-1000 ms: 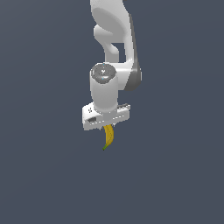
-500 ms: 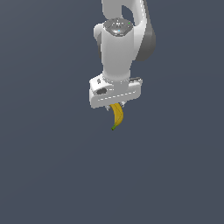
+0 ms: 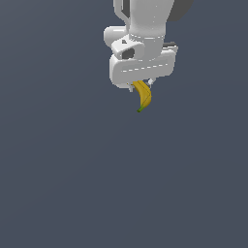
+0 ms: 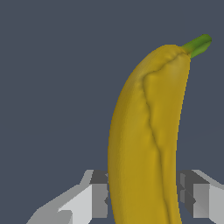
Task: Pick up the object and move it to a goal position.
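The object, a small curved yellow banana (image 3: 143, 96) with a green stem tip, hangs below the white gripper (image 3: 141, 85) in the exterior view, stem end down. The gripper is shut on its middle, and its other end is hidden behind the hand. In the wrist view the banana (image 4: 146, 144) fills the middle of the picture, and a grey fingertip (image 4: 94, 194) presses against each of its sides. Its green stem (image 4: 197, 44) points away from the hand. The banana is held well above the flat grey floor (image 3: 72, 184).
Only the white arm (image 3: 145, 19) and the plain dark grey floor show. No goal marker is visible in either view.
The arm has carried the banana upward and toward the exterior view's right, and it appears larger in the picture. The grip on the banana is unchanged.
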### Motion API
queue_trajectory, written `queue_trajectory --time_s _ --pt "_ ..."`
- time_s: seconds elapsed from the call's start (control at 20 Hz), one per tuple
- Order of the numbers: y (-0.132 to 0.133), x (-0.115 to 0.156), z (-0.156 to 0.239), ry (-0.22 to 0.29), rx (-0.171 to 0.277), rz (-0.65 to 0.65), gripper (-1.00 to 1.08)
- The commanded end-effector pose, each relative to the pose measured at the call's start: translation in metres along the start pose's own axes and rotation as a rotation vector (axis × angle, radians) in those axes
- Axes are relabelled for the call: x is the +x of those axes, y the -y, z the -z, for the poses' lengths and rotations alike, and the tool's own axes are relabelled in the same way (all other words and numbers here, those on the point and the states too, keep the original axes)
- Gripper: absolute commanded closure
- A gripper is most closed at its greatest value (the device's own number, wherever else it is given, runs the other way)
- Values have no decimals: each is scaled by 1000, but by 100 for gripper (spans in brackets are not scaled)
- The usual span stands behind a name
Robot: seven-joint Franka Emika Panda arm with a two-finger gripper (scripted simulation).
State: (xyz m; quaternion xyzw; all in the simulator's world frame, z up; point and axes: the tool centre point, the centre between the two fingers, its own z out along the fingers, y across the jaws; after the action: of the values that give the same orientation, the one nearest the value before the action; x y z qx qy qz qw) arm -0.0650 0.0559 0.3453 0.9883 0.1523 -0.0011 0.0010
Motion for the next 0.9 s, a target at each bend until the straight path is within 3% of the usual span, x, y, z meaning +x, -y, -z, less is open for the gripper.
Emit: queue_trajectory --time_s 0.0,0.45,0.85 --pt "13 -8 27 -1 -1 0 108" --pt "50 -27 100 -2 0 0 108" --pt "65 -34 131 -2 1 -1 108"
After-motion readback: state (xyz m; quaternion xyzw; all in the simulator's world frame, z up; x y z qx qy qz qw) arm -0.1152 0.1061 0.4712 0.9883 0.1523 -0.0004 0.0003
